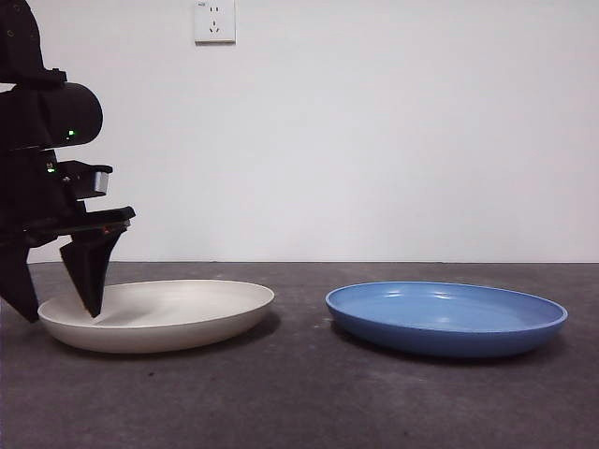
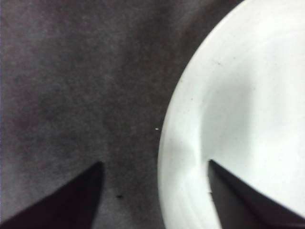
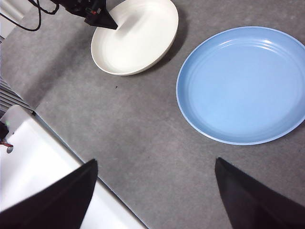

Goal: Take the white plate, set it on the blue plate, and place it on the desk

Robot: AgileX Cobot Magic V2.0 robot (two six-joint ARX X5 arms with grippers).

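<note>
The white plate [image 1: 168, 313] lies on the desk [image 1: 299, 402] at the left; it also shows in the left wrist view [image 2: 238, 95] and the right wrist view [image 3: 138, 38]. The blue plate [image 1: 447, 318] lies apart to its right, empty, and shows in the right wrist view [image 3: 245, 86]. My left gripper [image 1: 56, 299] is open and down at the white plate's left rim, one jaw inside the plate and one outside over the desk [image 2: 71, 95]. In its own view the left gripper [image 2: 155, 191] straddles that rim. My right gripper [image 3: 155, 191] is open, high above the desk, holding nothing.
A white wall with a socket [image 1: 214, 21] stands behind the desk. In the right wrist view a white ledge [image 3: 38, 167] runs along the desk's edge, and black cables [image 3: 33, 19] hang by the left arm [image 3: 100, 19].
</note>
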